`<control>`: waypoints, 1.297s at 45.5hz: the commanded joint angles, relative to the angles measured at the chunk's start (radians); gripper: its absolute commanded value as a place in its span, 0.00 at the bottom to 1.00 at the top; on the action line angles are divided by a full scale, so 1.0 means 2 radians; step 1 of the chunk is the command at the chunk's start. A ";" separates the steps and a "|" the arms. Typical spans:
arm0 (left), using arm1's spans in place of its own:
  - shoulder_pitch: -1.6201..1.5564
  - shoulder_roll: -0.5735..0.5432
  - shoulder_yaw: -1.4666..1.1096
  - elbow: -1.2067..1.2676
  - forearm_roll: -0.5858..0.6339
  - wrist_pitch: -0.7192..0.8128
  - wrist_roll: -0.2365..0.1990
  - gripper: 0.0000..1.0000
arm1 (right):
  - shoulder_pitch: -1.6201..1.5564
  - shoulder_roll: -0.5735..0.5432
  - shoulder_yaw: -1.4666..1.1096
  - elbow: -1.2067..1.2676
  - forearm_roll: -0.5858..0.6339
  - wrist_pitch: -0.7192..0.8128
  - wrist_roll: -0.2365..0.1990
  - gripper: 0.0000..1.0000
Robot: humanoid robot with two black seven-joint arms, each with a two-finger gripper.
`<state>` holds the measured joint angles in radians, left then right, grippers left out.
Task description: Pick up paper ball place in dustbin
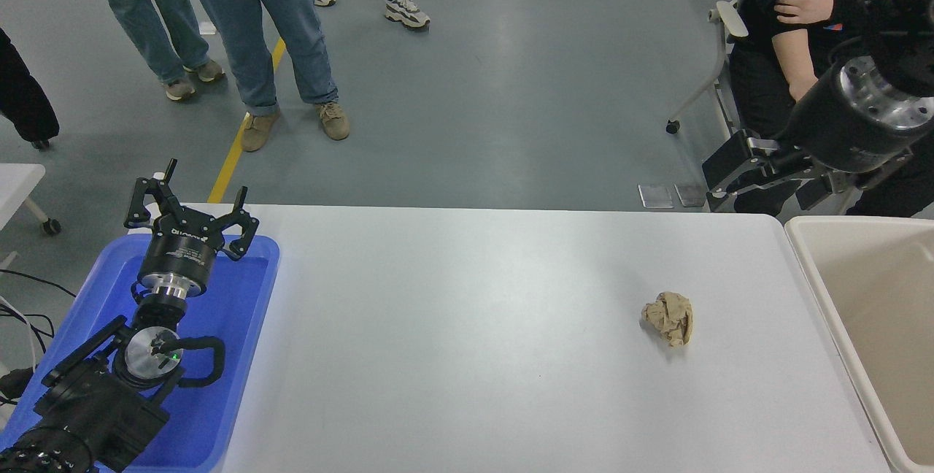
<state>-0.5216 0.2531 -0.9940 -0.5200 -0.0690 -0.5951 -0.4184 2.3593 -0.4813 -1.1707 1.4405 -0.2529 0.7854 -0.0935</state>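
The tan-brown crumpled paper ball [668, 318] lies on the white table [467, 341], right of centre. The beige dustbin [810, 268] stands at the table's right end, partly cut off by the picture's edge. My right gripper [762, 195] hangs open and empty past the table's far right corner, above and beyond the ball and next to the bin's far left corner. My left gripper [190, 214] is open and empty, parked over the blue tray [241, 356] at the lower left.
A seated person [788, 35] in black is right behind my right arm. Several people stand on the floor beyond the table, at the top left [248, 35]. A small white table [18, 181] is at the left edge.
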 commanded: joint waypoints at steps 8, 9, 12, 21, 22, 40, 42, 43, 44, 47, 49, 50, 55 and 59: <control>0.000 0.000 0.000 0.000 0.000 0.000 0.000 1.00 | -0.087 0.005 0.038 -0.058 0.000 -0.050 0.000 1.00; 0.000 0.000 0.000 0.000 0.000 0.000 0.000 1.00 | -0.102 0.006 0.042 -0.067 -0.001 -0.071 0.000 1.00; 0.000 0.000 0.000 0.000 0.001 0.000 0.000 1.00 | -0.146 0.014 0.043 -0.092 -0.002 -0.141 0.000 1.00; 0.000 0.000 0.000 0.000 0.000 0.000 0.000 1.00 | -0.284 0.049 0.044 -0.178 -0.002 -0.281 0.001 1.00; 0.000 0.000 0.000 0.000 0.001 0.000 0.000 1.00 | -0.300 0.052 0.045 -0.186 -0.001 -0.291 0.001 1.00; 0.000 0.000 0.000 0.000 0.000 0.000 0.000 1.00 | -0.473 0.099 0.092 -0.243 -0.002 -0.387 0.006 1.00; 0.000 0.000 0.000 0.000 0.001 0.000 0.000 1.00 | -0.488 0.104 0.098 -0.255 -0.001 -0.391 0.007 1.00; 0.000 0.000 0.000 0.000 0.000 0.000 0.000 1.00 | -0.494 0.106 0.101 -0.260 -0.002 -0.393 0.007 1.00; 0.000 0.000 0.000 0.000 0.000 0.000 0.000 1.00 | -0.500 0.108 0.104 -0.264 -0.002 -0.394 0.007 1.00; 0.000 0.000 0.000 0.000 0.000 0.000 0.000 1.00 | -0.518 0.111 0.107 -0.278 -0.002 -0.402 0.007 1.00; 0.000 0.000 0.000 0.000 0.000 0.000 0.000 1.00 | -0.528 0.114 0.108 -0.288 -0.002 -0.406 0.007 1.00; 0.000 0.000 0.000 0.000 0.001 0.000 0.000 1.00 | -0.535 0.115 0.108 -0.292 -0.002 -0.409 0.008 1.00; 0.000 0.000 0.000 0.000 0.000 0.000 0.000 1.00 | -0.564 0.118 0.113 -0.310 -0.002 -0.418 0.009 1.00; 0.000 0.000 0.000 0.000 0.000 0.000 0.000 1.00 | -0.578 0.119 0.121 -0.316 -0.002 -0.419 0.009 1.00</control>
<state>-0.5215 0.2531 -0.9941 -0.5201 -0.0685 -0.5952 -0.4188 1.3221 -0.2630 -0.9642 0.8773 -0.2561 -0.0114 -0.0789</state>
